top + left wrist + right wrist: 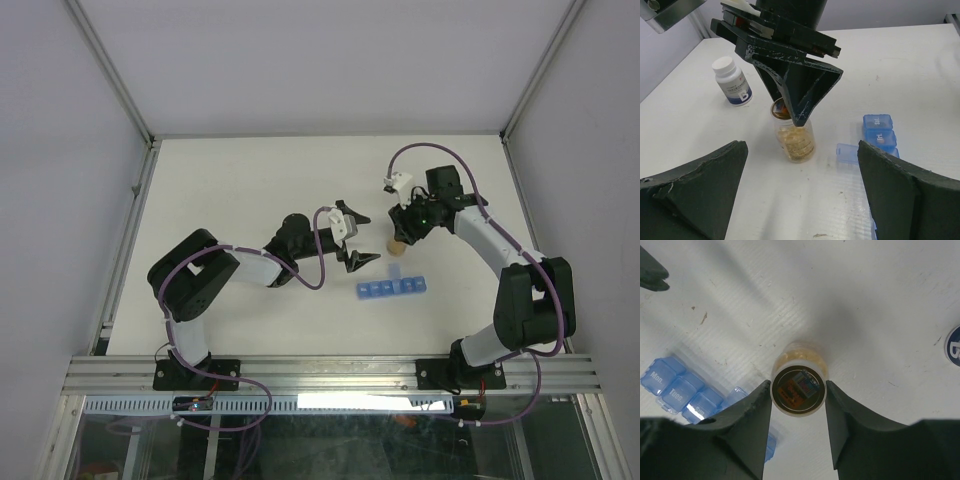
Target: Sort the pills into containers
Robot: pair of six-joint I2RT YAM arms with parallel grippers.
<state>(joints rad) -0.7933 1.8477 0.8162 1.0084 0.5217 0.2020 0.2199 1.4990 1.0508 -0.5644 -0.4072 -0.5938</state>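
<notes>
A clear bottle (pixel 796 142) full of orange-tan pills (pixel 799 146) stands upright on the white table; it also shows in the top view (pixel 396 248). My right gripper (pixel 798 391) comes down from above and is shut on the bottle's cap (pixel 799 390), one finger on each side. The translucent-blue pill organizer (pixel 392 288) lies just in front of the bottle, with one lid (pixel 847 152) open; it also shows in the right wrist view (pixel 680 390). My left gripper (pixel 801 167) is wide open and empty, low over the table, facing the bottle from the left (pixel 357 247).
A small white-capped bottle with a dark band (pixel 733 82) stands beyond the clear bottle; its edge shows in the right wrist view (pixel 954 342). An aluminium frame (pixel 130 210) borders the table on the left and right.
</notes>
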